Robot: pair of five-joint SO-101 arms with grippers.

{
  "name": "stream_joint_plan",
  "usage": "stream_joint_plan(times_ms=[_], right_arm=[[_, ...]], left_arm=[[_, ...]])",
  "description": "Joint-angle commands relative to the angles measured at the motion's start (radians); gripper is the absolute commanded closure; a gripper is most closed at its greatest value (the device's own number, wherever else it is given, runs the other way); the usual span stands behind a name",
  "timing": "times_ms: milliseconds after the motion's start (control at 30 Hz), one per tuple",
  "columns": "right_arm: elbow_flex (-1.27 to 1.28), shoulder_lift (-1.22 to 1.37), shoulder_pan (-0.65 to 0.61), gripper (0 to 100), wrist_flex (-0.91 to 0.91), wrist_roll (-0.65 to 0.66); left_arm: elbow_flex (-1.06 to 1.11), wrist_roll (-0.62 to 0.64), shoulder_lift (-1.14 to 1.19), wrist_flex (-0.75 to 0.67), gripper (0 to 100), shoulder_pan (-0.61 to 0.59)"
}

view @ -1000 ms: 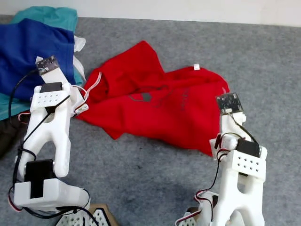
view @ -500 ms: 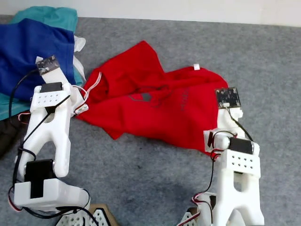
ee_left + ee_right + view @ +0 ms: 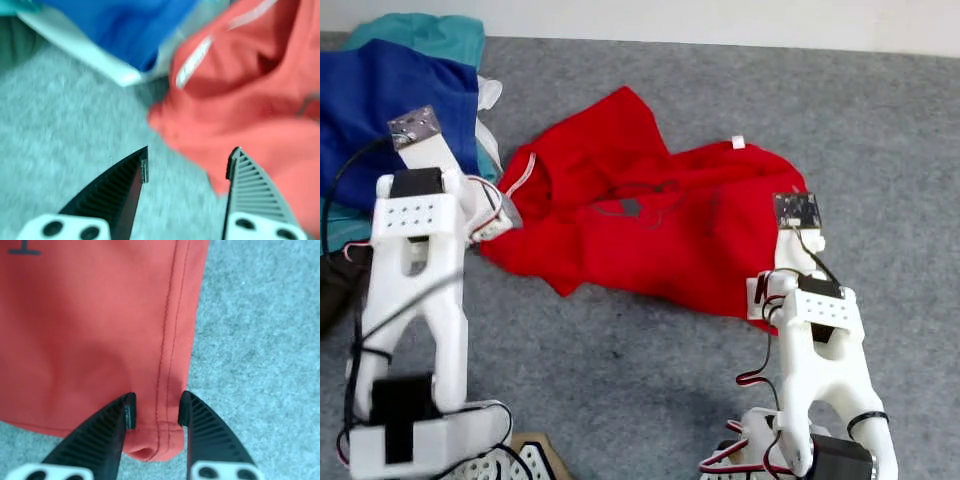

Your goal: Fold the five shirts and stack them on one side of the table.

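Shirts lie on the grey table (image 3: pixel 880 130), none of them folded. A red shirt (image 3: pixel 650 220) is spread, rumpled, across the middle, with its collar toward the left arm and a small white tag (image 3: pixel 738 142) at its far edge. At the far left corner a blue shirt (image 3: pixel 390 110) lies heaped on a teal shirt (image 3: pixel 420 35), and a white shirt (image 3: pixel 488 95) peeks out between that heap and the red one. Some dark cloth (image 3: pixel 330 290) shows at the table's left edge, nearer than the heap. The left gripper (image 3: pixel 189 160) hangs low over the near left edge of the red shirt, just beside the white and blue cloth. Its jaws are spread wide and hold nothing, with one tip over bare table and the other over red fabric. The right gripper (image 3: pixel 157 410) is at the red shirt's near right corner, where the stitched hem runs down to the edge. Its jaws stand a little apart, one on each side of the hem seam, with the cloth lying flat between them. I cannot tell whether the tips touch the fabric. Bare table lies just beside that corner on the right.
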Motion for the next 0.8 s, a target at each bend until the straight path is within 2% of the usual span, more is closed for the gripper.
stream_joint_plan(times_ms=[0,133,333,567,767], right_arm=[[0.016,0.002,-0.004,85.3,-0.051,-0.012],[0.025,0.002,0.001,85.3,-0.058,-0.011],[0.025,0.002,0.001,85.3,-0.058,-0.011],[0.025,0.002,0.001,85.3,-0.058,-0.011],[0.027,0.002,0.001,85.3,-0.058,-0.011]], left_arm=[[-0.033,-0.011,-0.160,0.135,73,0.051],[0.051,-0.020,-0.286,0.149,74,0.056],[0.315,-0.377,-0.372,0.144,82,0.163],[0.486,-0.381,-0.371,-0.110,84,0.183],[0.555,-0.381,-0.371,-0.247,84,0.285]])
